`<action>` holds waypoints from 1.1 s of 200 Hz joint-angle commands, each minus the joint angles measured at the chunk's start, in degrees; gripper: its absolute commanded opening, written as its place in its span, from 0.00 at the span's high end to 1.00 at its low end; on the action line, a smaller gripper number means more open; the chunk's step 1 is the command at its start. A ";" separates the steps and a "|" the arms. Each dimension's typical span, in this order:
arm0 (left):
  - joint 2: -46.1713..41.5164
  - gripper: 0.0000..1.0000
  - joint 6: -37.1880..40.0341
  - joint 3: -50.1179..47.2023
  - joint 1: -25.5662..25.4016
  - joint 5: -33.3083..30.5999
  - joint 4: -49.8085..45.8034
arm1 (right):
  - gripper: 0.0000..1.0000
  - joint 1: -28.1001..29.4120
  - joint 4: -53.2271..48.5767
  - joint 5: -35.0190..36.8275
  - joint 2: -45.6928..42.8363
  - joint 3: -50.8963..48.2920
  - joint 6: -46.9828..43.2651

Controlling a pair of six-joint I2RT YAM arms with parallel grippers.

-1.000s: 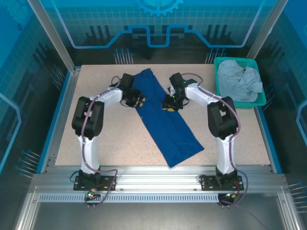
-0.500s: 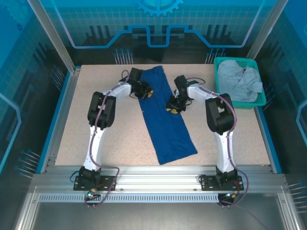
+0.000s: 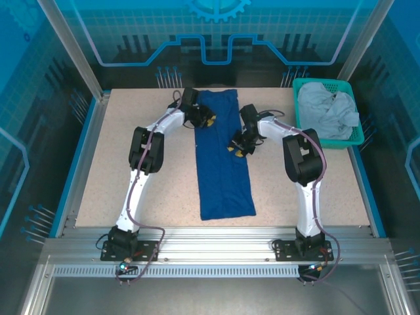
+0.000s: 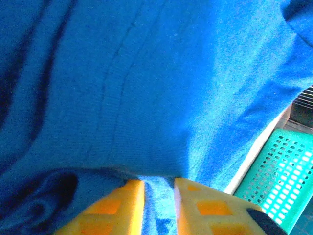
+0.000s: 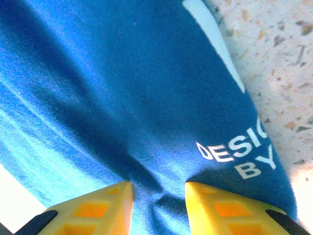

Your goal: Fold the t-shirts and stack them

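Note:
The royal blue t-shirt (image 3: 224, 177) lies folded into a long narrow strip, running straight from the far edge toward the near edge of the table (image 3: 151, 190). My left gripper (image 3: 207, 121) is at the strip's left edge near its far end, and in the left wrist view it (image 4: 159, 185) is partly open over a bunch of blue cloth (image 4: 146, 88). On the right edge of the strip, my right gripper (image 3: 237, 148) is partly open around a pucker of cloth; white lettering (image 5: 239, 156) shows beside the gripper (image 5: 159, 190). The grey t-shirt (image 3: 328, 110) lies crumpled in the basket.
A teal mesh basket (image 3: 326, 142) stands at the far right corner of the table, and its wall (image 4: 283, 171) shows close to the left gripper's cloth. Bare speckled tabletop lies on both sides of the strip. Blue panels and a metal frame enclose the table.
The blue strip has swung from a diagonal to straight, its near end moving left. The left gripper moved toward the far edge and rightward.

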 commanded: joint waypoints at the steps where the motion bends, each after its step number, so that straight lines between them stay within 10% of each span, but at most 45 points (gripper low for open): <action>1: -7.62 0.65 6.22 0.75 0.49 -4.85 -4.99 | 0.60 0.37 -2.52 2.87 -3.91 0.47 -0.75; 46: -32.05 0.55 7.93 -23.79 -2.63 -11.40 -9.75 | 0.50 0.32 -4.27 5.72 -15.97 -4.05 -4.64; 87: -52.41 0.56 6.62 -57.37 -9.17 -1.68 -17.74 | 0.50 1.78 -6.18 5.24 -31.30 -23.35 -5.49; 123: -67.03 0.54 -2.78 -82.68 -14.24 10.49 -6.45 | 0.47 7.01 -10.34 7.34 -46.95 -39.06 -2.33; 163: -70.98 0.53 -11.50 -94.63 -20.20 14.08 4.68 | 0.46 14.05 -13.75 10.27 -55.53 -48.91 4.15; 220: -71.92 0.57 -18.74 -98.11 -27.22 0.75 7.15 | 0.46 13.81 -9.80 7.60 -60.06 -55.80 4.40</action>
